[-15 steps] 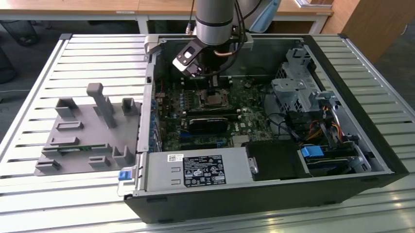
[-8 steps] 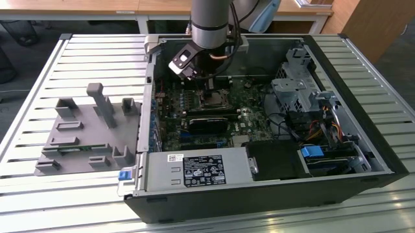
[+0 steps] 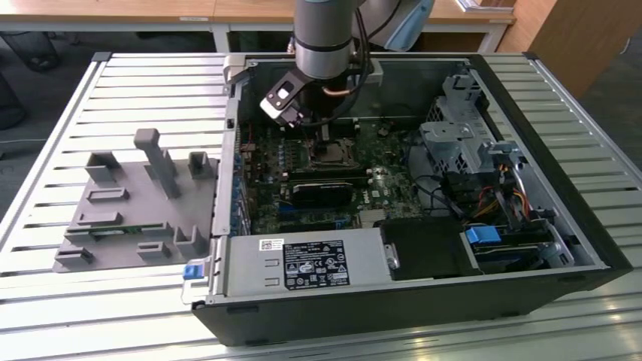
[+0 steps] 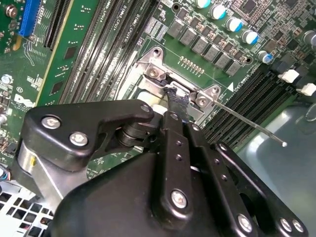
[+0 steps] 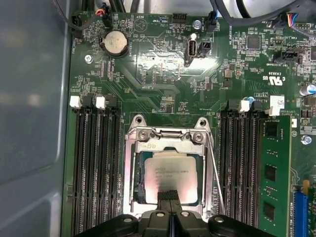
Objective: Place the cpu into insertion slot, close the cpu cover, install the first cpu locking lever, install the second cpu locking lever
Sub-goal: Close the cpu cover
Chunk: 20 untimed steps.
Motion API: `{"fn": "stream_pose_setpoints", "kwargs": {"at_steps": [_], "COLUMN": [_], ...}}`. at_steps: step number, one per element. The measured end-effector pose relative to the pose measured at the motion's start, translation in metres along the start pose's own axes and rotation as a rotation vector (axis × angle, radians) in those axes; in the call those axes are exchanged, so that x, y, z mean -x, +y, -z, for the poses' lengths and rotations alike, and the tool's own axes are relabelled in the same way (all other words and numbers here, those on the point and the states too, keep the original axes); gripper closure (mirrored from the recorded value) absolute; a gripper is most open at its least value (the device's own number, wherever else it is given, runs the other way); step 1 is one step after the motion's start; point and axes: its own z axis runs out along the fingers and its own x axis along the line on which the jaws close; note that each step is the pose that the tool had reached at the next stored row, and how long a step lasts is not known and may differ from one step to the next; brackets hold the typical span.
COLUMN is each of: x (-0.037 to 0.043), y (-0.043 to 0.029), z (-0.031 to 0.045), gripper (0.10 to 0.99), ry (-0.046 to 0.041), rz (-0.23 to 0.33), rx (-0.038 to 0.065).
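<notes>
Gripper [image 5: 168, 194], black, two-fingered: we log its fingers clenched tip to tip with nothing visible between them, lowered at the edge of the thin silvery metal cpu cover [image 5: 165, 143]; we cannot tell whether they touch it. Small square grey-topped cpu [image 5: 173, 180]: seated flat in the socket and showing through the square window of the cover, which lies down over it. Thin steel wire lever [image 4: 247, 122]: slants away from a socket corner, its free end over the black memory slots [image 5: 94, 168]. Green motherboard [image 5: 148, 74]: inside the open black computer case [image 3: 561, 248], which we see in the exterior view with the arm reaching down into it.
</notes>
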Motion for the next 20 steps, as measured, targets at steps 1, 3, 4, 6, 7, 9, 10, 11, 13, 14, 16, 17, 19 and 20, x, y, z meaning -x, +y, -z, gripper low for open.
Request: {"fn": "stream_pose_setpoints", "kwargs": {"at_steps": [1, 3, 4, 6, 7, 9, 10, 11, 13, 14, 16, 17, 19, 20], "x": [0.0000, 0.0001, 0.0001, 0.0001, 0.0000, 0.0001, 0.0001, 0.0001, 0.0001, -0.0001, -0.0002, 0.0001, 0.0001, 0.0001], "y": [0.0000, -0.0001, -0.0001, 0.0007, 0.0018, 0.0041, 0.0054, 0.0059, 0.0069, 0.0074, 0.0078, 0.0077, 0.0077, 0.0074], "z": [-0.0004, -0.0015, -0.0020, -0.0029, -0.0033, -0.0038, -0.0039, -0.0040, -0.0037, -0.0033, -0.0012, 0.0003, 0.0016, 0.0020], "gripper": [0.980, 0.980, 0.980, 0.980, 0.980, 0.980, 0.980, 0.980, 0.980, 0.980, 0.980, 0.980, 0.980, 0.980], "ry": [0.0000, -0.0006, -0.0008, -0.0006, -0.0003, -0.0001, -0.0001, -0.0002, 0.0002, 0.0012, 0.0015, 0.0002, 0.0001, 0.0000], "rz": [0.000, 0.001, 0.001, 0.001, 0.001, 0.001, 0.001, 0.001, 0.002, 0.002, 0.002, 0.002, 0.003, 0.003], "rx": [0.000, 0.000, 0.000, 0.000, 0.000, 0.000, 0.000, 0.001, 0.002, 0.002, 0.004, 0.004, 0.011, 0.017]}}
